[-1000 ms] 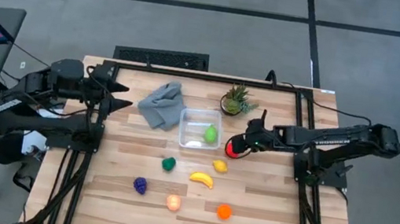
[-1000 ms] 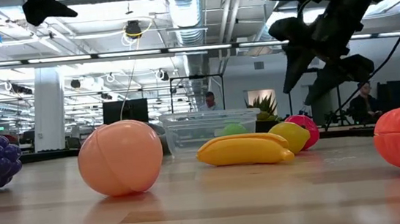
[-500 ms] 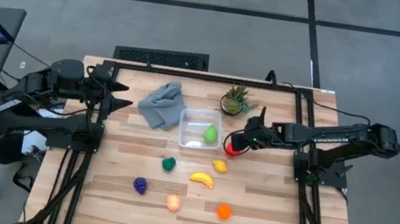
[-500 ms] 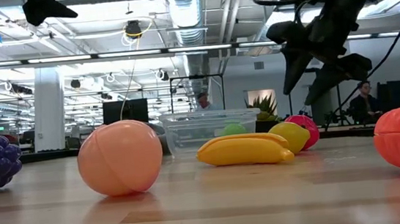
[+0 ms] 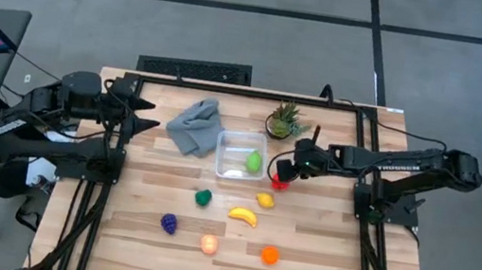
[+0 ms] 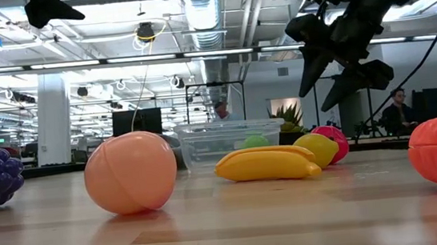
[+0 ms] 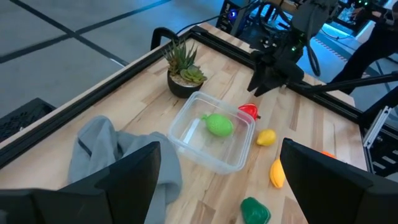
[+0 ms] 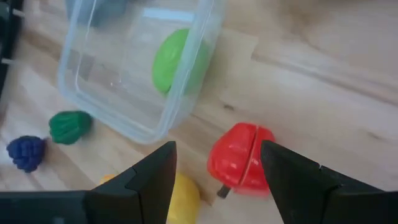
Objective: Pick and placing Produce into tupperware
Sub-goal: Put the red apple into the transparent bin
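The clear tupperware (image 5: 232,143) stands mid-table with a light green fruit (image 5: 254,162) inside. A red fruit (image 8: 239,163) lies on the table just right of it. My right gripper (image 8: 217,155) hovers open above the red fruit (image 6: 333,138), its fingers astride it without touching. Nearer lie a yellow lemon (image 5: 265,199), a banana (image 5: 243,216), a dark green piece (image 5: 203,196), purple grapes (image 5: 169,224), a peach (image 5: 208,243) and an orange piece (image 5: 271,254). My left gripper (image 5: 150,114) waits open over the table's far left part.
A crumpled grey cloth (image 5: 196,126) lies left of the tupperware, and a spiky potted plant (image 5: 283,119) stands at its far right corner. A dark frame (image 5: 229,87) rims the table. Bare wood (image 5: 322,233) lies right of the loose produce.
My right gripper has moved a little toward the table's left, toward the tupperware, and now stands over the red fruit, slightly higher in the low view. The red fruit has stayed on the table.
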You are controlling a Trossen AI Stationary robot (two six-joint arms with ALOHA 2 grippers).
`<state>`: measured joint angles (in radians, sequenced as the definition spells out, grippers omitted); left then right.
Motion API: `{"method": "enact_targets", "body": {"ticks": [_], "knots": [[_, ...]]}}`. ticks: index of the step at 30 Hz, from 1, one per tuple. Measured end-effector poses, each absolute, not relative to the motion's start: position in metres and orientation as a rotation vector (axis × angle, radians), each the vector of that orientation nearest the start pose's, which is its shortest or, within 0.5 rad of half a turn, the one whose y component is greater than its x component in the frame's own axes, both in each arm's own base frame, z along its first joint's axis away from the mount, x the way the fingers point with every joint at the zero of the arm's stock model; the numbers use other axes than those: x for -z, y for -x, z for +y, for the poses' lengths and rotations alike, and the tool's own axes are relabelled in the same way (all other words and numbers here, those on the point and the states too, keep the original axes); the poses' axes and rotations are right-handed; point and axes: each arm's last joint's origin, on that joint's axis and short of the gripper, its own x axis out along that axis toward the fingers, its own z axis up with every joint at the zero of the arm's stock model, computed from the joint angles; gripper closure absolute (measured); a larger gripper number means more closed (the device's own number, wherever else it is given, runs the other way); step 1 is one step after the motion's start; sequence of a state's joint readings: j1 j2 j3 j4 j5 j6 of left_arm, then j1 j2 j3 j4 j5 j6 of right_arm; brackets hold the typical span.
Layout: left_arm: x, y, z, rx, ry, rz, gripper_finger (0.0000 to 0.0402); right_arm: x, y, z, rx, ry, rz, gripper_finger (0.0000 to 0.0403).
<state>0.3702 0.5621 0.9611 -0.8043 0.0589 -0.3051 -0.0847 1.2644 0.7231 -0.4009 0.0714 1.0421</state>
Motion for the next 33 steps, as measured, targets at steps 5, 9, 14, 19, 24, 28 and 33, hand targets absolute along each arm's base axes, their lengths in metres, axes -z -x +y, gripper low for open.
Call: {"method": "enact_targets", "body": {"ticks": [5, 9, 14, 19, 24, 28, 33], "knots": [[-0.357, -0.083, 0.030, -0.368, 0.395, 0.347, 0.0084, -0.203, -0.237, -0.028, 0.565, -1.012, 0.806, 0.0147], [-0.357, -0.083, 0.030, -0.368, 0.398, 0.346, 0.0084, -0.202, -0.236, -0.030, 0.545, -1.009, 0.822, 0.0148], [-0.357, -0.083, 0.030, -0.375, 0.401, 0.345, 0.0084, -0.201, -0.234, -0.036, 0.598, -1.015, 0.815, 0.0148], [-0.357, -0.083, 0.031, -0.382, 0.403, 0.344, 0.0084, -0.201, -0.234, -0.038, 0.605, -1.020, 0.811, 0.0147], [-0.357, -0.082, 0.031, -0.388, 0.401, 0.343, 0.0084, -0.199, -0.230, -0.036, 0.637, -1.017, 0.847, 0.0147], [-0.357, -0.082, 0.031, -0.392, 0.399, 0.343, 0.0084, -0.198, -0.230, -0.030, 0.661, -1.009, 0.847, 0.0147], [-0.357, -0.082, 0.031, -0.413, 0.386, 0.342, 0.0084, -0.198, -0.231, -0.023, 0.682, -1.021, 0.834, 0.0147]]}}
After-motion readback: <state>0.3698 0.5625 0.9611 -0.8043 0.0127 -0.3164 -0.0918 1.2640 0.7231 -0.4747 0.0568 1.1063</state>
